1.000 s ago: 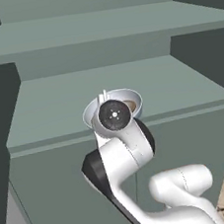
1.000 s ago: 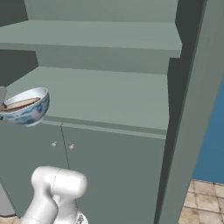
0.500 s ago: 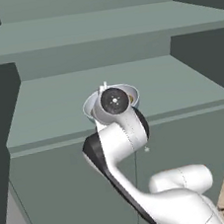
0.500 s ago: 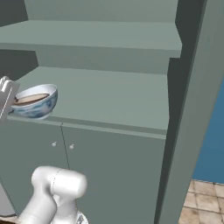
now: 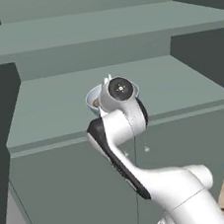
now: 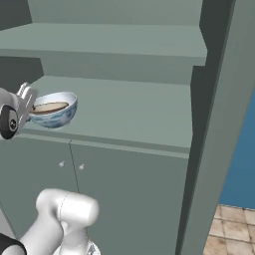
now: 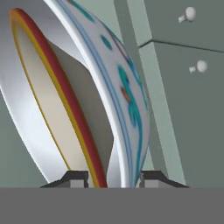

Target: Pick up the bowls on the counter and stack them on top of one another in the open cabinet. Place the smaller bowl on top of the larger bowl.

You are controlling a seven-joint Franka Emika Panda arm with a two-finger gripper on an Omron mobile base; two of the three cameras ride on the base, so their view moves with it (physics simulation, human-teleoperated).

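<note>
The gripper [image 7: 111,177] has its two fingertips on either side of the wall of the larger bowl [image 7: 127,87], one inside and one outside, clamped on its rim. The hand view shows this grip, along with the smaller bowl [image 7: 52,109], with its red and yellow rim, nested inside the larger one. In the right base view the larger bowl [image 6: 54,109] is held tilted in the air, mouth upward, over the near left part of the cabinet's [image 6: 149,114] wide lower shelf, with the gripper [image 6: 26,102] on its left side. In the left base view the arm's wrist covers most of the bowl [image 5: 93,99]. Two small round knobs [image 6: 70,166] mark the closed doors just below the shelf, and another shelf spans above.
</note>
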